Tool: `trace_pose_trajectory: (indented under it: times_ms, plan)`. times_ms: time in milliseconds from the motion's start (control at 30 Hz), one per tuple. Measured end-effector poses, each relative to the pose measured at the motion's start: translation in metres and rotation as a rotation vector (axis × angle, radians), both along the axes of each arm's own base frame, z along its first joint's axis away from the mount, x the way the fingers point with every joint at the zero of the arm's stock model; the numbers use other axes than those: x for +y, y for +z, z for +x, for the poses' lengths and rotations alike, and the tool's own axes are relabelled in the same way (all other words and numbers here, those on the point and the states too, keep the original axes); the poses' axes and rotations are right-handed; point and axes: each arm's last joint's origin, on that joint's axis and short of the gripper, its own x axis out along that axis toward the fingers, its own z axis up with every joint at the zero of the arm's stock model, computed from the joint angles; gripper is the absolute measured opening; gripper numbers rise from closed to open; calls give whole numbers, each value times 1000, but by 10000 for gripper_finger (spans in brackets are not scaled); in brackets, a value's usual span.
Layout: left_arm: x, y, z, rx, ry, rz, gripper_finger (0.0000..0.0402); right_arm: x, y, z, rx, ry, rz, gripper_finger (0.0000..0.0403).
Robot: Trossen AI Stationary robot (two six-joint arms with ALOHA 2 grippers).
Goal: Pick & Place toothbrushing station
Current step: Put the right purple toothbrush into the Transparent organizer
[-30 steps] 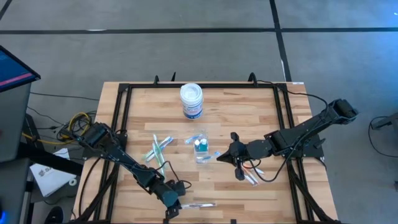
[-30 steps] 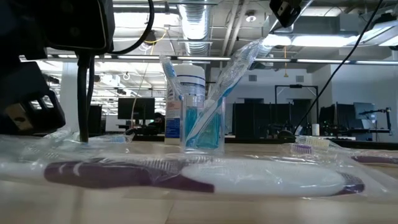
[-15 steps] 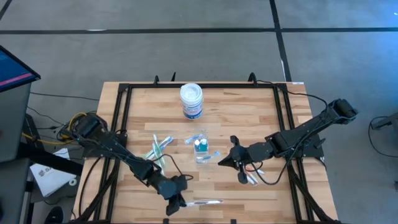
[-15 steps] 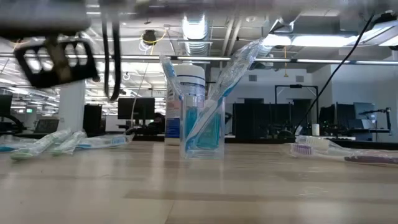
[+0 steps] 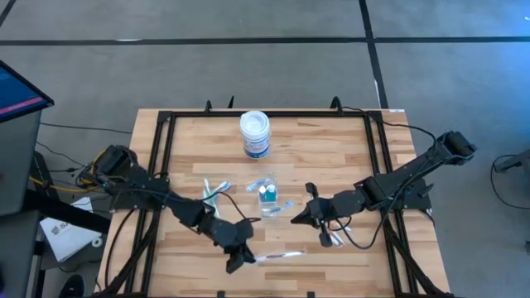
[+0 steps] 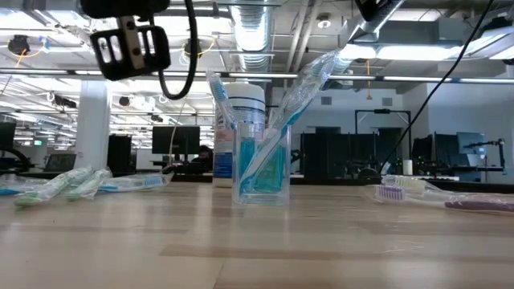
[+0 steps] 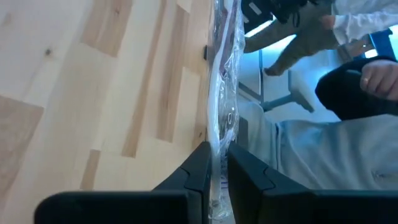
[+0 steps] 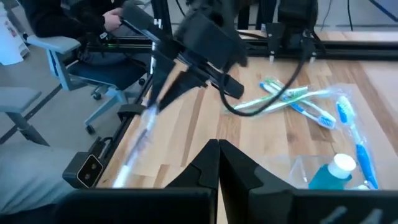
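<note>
A clear plastic cup stands mid-table, holding a blue tube with a white cap and wrapped toothbrushes. My left gripper hovers near the table's front edge, shut on a plastic-wrapped toothbrush. My right gripper hangs shut and empty just right of the cup. Loose toothbrushes lie flat on the table left of the cup, others to its right. My left gripper pinches the wrapped toothbrush at one end between its two fingers. The fingers slant down from the table's left, and the brush runs on past them. It is lifted clear of the table and is roughly level.
A white round jar with a blue label stands behind the cup. A black frame borders the wooden table. A seated person shows beyond the table's edge.
My left gripper has risen and moved from the front edge toward the table's middle and right. With it the wrapped toothbrush, which lay flat at the front edge, has been lifted clear of the table.
</note>
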Motion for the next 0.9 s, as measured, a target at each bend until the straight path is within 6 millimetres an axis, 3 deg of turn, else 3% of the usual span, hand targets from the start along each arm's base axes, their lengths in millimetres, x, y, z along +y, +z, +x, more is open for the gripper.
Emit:
trace_pose_trajectory:
  times_ms: [400, 900]
  plan:
    - [16, 1, 9, 3, 36, -23, 31, 13, 3, -5, -47, 122, -67, 0]
    - [21, 2, 12, 10, 52, -62, 34, 39, 18, -23, -25, 105, -217, 0]
